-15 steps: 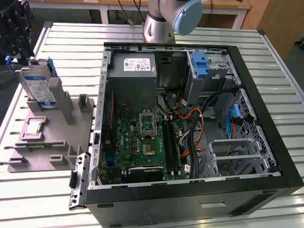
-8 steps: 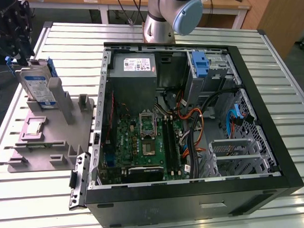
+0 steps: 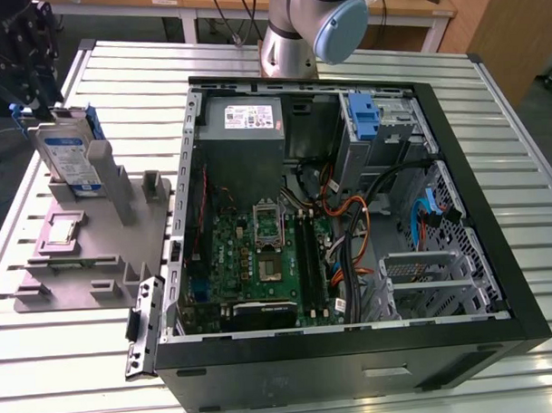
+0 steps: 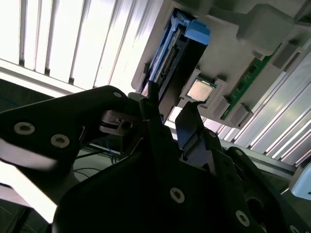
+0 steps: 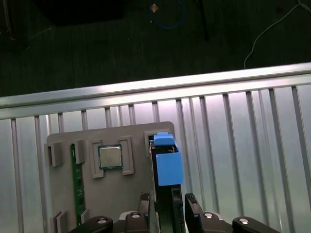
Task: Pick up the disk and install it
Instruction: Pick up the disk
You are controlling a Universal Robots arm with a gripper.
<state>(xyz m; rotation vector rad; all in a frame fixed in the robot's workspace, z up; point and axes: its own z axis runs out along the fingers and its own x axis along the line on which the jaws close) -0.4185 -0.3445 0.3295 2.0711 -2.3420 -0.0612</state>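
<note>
While the disk [image 3: 67,152] stands on edge in its holder [image 3: 83,268] near the bench [image 3: 144,71] edge, exterior view's left, my gripper [image 5: 167,200] straddles it open, holding nothing. I judge this the pick-up step, needing a square close.

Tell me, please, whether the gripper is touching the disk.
Cannot tell. In the first wrist view the open gripper straddles the upright disk in the grey holder, but neither a gap nor contact at its sides shows plainly.

The lower end of the flat silver-grey metal disk [image 3: 66,155] is hidden inside the grey plastic holder [image 3: 97,267]. The exterior view's edges cut off the black gripper [image 3: 35,99] and the silver-grey robot arm [image 3: 297,34].
</note>
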